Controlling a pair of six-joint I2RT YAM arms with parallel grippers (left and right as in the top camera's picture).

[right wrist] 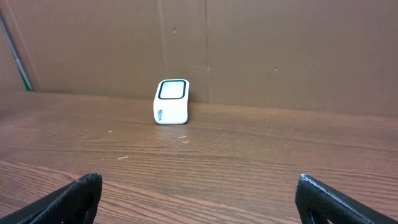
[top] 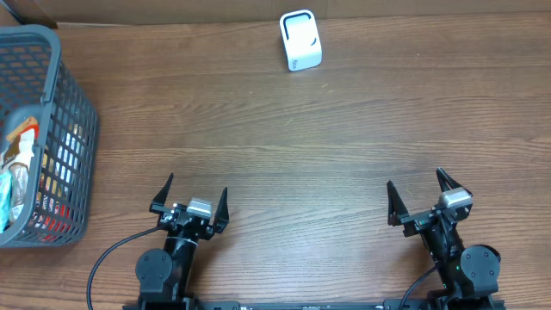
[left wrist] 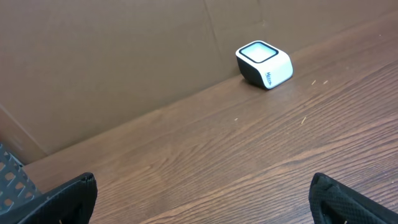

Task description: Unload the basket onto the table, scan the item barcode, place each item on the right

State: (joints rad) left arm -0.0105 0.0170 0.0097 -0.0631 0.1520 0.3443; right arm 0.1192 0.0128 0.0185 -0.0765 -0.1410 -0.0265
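Overhead, a wooden table (top: 301, 146) is seen, walled by cardboard (right wrist: 280, 50). Scanner (top: 300, 40) is set at 12 o'clock, basket (top: 76, 138) of items (top: 17, 164) at 9. Left gripper (top: 196, 191) and right gripper (top: 415, 182) are held wide open, empty.

The grey plastic mesh basket (top: 76, 129) is cut off at the overhead frame's left edge, half hiding its colourful packets (top: 19, 151). Print on the white cube-shaped scanner (right wrist: 171, 106) is unreadably small.
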